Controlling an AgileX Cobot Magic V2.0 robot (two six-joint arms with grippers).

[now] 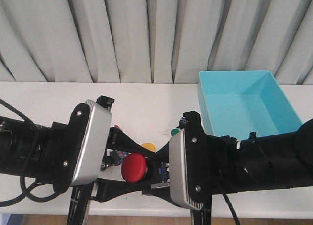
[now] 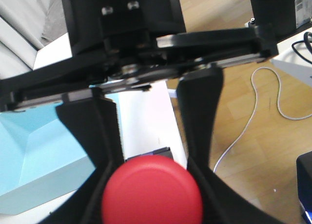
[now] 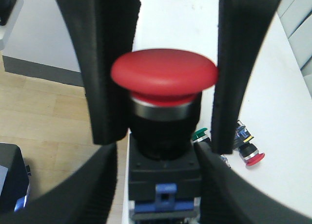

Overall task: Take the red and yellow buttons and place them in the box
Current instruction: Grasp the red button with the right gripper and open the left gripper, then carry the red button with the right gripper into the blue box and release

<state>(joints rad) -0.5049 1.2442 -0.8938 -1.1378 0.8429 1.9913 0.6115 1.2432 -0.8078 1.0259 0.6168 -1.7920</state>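
A red button [image 1: 134,167] hangs above the table's front edge between my two arms. Its round cap [image 2: 152,192] faces the left wrist camera. My left gripper [image 2: 151,177] is shut on the sides of that cap. The button's black block body [image 3: 165,160] points toward my right gripper [image 3: 161,177]. That gripper's fingers flank the body, and a thin gap shows on one side. A yellow button [image 1: 148,146] lies on the table behind them. The turquoise box [image 1: 244,100] stands at the back right, nothing visible inside it.
A green-capped switch [image 1: 174,131] lies just beyond the yellow button. Another small red-capped switch [image 3: 253,157] and a green cap [image 3: 199,134] rest on the white table [image 3: 287,112]. The table's front edge runs below both grippers, with wooden floor and a white cable [image 2: 273,95] beyond.
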